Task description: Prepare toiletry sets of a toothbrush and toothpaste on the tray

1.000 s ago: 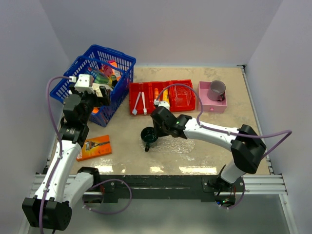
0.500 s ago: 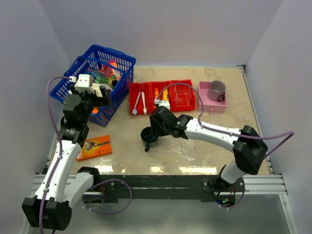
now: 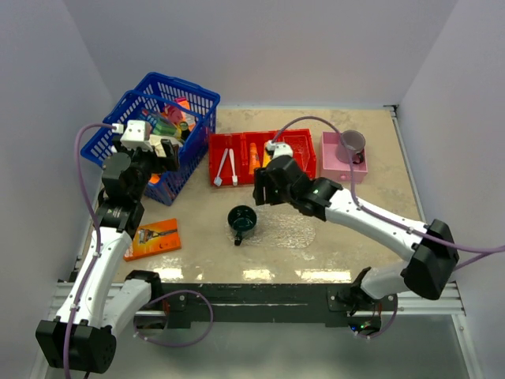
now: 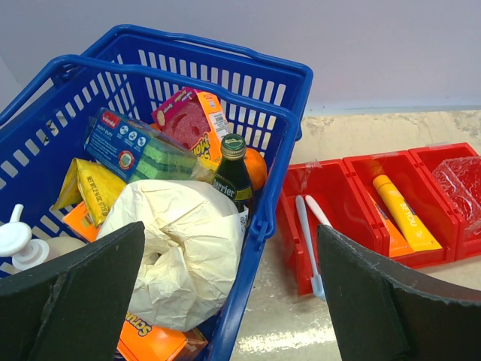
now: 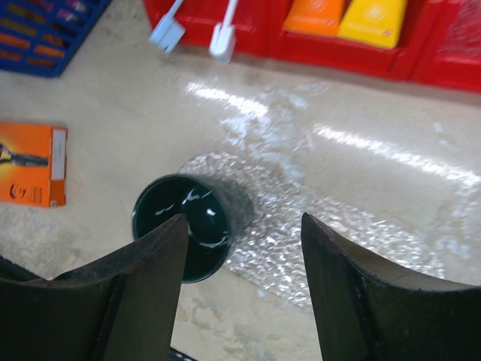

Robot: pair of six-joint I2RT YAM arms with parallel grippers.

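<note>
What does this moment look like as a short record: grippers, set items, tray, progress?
left gripper: open, above the blue basket, holding nothing
right gripper: open, above the table, holding nothing
toothbrushes: both in the red bin's left compartment
tubes: both in the middle compartment
tray: on the table, no set items on it; dark cup at its left end
razor pack: flat on the table, apart from the tray
progress: no set placed yet
</note>
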